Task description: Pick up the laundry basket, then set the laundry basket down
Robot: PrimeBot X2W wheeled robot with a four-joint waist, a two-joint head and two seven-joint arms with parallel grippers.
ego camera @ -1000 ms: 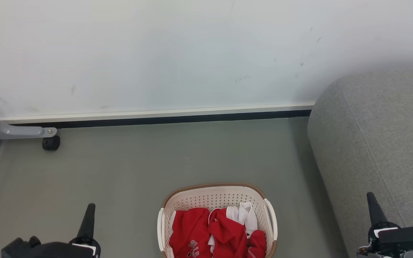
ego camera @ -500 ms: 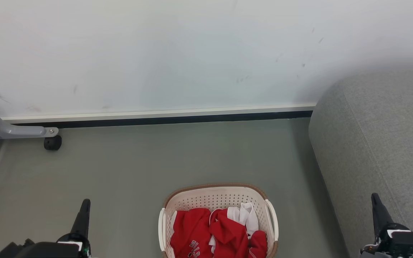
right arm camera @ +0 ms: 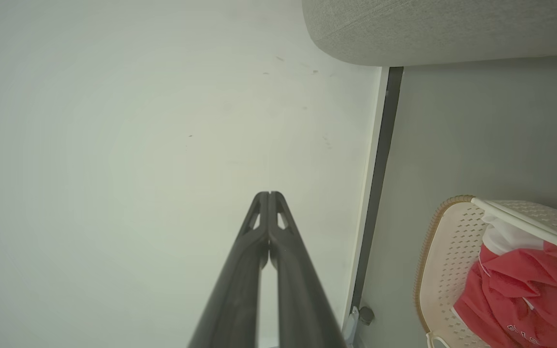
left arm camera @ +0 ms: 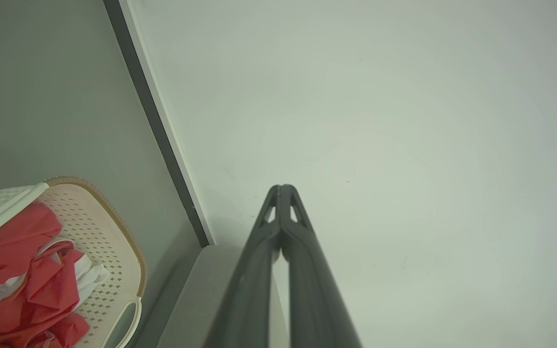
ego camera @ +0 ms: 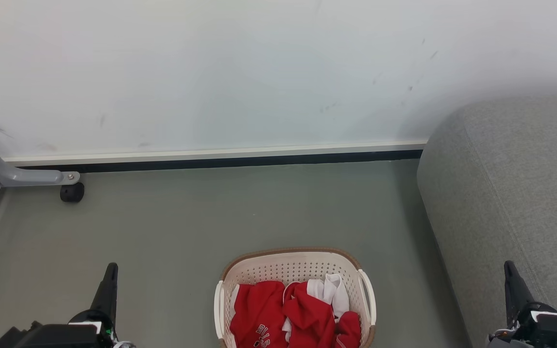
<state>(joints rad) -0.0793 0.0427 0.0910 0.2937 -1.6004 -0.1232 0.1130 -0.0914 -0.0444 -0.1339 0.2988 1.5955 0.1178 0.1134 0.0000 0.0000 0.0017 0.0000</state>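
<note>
The laundry basket (ego camera: pixel 283 269), near end cut off, sits between left hand (left arm camera: pixel 282 187) and right hand (right arm camera: pixel 269 194), each closed.

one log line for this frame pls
phase: done | laundry basket: on floor, released | left pincer: shut, empty | right pincer: shut, empty

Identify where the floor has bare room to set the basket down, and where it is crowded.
Bare floor runs between the laundry basket and the wall's skirting, and left toward the black caster. Right of the basket it narrows against the grey sofa.
</note>
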